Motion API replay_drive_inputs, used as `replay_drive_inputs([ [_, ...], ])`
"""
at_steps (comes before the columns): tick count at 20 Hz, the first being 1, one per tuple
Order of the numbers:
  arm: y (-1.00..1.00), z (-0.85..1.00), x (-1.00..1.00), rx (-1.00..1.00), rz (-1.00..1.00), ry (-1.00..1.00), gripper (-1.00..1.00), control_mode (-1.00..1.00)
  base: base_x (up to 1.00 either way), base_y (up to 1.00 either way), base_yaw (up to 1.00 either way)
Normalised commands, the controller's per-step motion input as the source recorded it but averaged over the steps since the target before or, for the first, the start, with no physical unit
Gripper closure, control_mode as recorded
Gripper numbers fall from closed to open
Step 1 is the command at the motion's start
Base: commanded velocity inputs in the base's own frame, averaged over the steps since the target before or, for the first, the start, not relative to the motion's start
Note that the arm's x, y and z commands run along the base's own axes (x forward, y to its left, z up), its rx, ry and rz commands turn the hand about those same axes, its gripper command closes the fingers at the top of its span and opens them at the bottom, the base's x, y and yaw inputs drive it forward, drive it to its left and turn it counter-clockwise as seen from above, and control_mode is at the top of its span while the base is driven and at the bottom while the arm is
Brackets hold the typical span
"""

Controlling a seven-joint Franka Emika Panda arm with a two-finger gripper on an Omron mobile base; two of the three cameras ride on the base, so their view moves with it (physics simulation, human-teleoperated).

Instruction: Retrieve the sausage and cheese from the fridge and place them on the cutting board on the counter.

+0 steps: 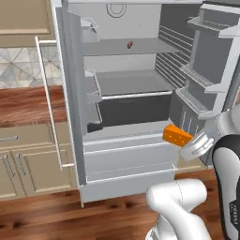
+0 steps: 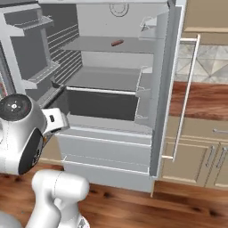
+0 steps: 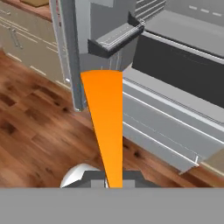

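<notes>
The fridge (image 1: 126, 161) (image 2: 107, 149) stands with both doors swung open. Its grey shelves are bare except for the sausage (image 1: 130, 45) (image 2: 117, 42), a small reddish-brown piece on the upper shelf. My gripper (image 1: 184, 142) is shut on the cheese (image 1: 176, 135), an orange wedge held in front of the fridge's lower right corner, above the drawers. In the hand view the cheese (image 3: 104, 118) runs up from between my fingertips, which are hidden at the bottom. The counter (image 1: 23, 105) (image 2: 202, 100) flanks the fridge. The cutting board is out of view.
The open left door (image 1: 65, 93) and right door (image 1: 211, 70) with their bins stick out toward me on both sides. Beige cabinets (image 1: 28, 164) (image 2: 196, 160) sit under the counter. Wood floor (image 3: 39, 131) lies below the hand. My arm's own elbow (image 2: 20, 133) blocks the lower left.
</notes>
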Motion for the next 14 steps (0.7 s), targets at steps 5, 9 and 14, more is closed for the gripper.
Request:
replay_drive_inputs([
  [5,0.0,0.0,0.0,0.0,0.0,0.0,1.0,1.0,-1.0,0.79,0.03],
  [9,0.0,0.0,0.0,0.0,0.0,0.0,1.0,1.0,-0.64,1.0,0.0],
  [14,0.0,0.0,0.0,0.0,0.0,0.0,1.0,1.0,-0.18,1.0,0.0],
])
